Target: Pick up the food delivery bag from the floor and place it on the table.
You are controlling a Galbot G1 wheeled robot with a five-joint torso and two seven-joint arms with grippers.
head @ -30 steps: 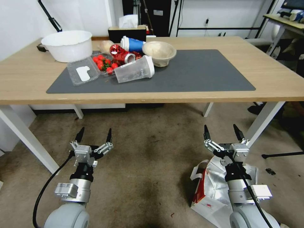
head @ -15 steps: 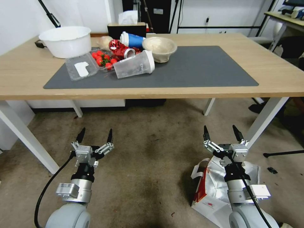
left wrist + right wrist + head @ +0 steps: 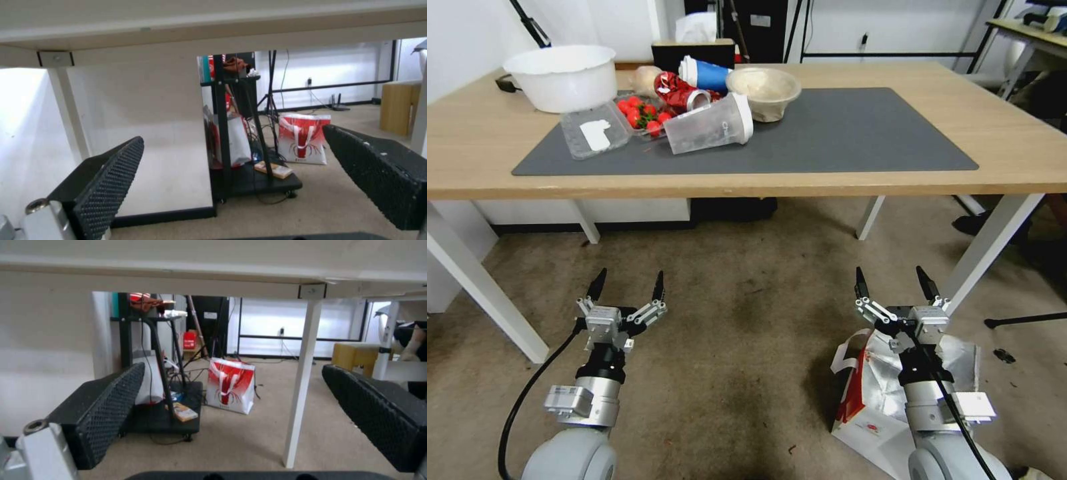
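Currently the red-and-white foil-lined food delivery bag (image 3: 870,393) lies slumped beneath the right gripper (image 3: 892,283), jaws released; a soft foil grab could slip short of the light-wood counter (image 3: 1014,143); left gripper (image 3: 626,285) idle beside it, jaws released too

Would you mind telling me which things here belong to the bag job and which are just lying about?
Job:
food delivery bag on the floor
table
right gripper above the bag, open
left gripper, open

Lying about:
white tub
clear plastic cup
tomato tray
paper bowl
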